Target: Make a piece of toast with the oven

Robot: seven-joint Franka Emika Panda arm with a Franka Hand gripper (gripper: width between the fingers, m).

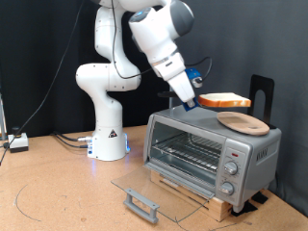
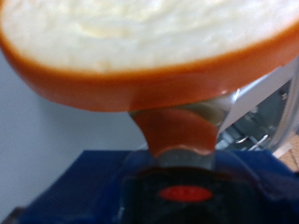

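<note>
The piece of toast, pale with an orange-brown crust, is held level in the air above the oven's top. My gripper is half open by its edge at the exterior view's left side of the slice. In the wrist view the toast fills the upper part, and a shiny metal spatula runs under its crust. The silver-grey oven stands on a wooden board at the exterior view's right. Its glass door lies dropped open, with the wire rack visible inside.
A round tan wooden plate rests on the oven's top, just under the toast. A black stand rises behind the oven. The arm's white base stands at the back left. Cables lie at the left edge.
</note>
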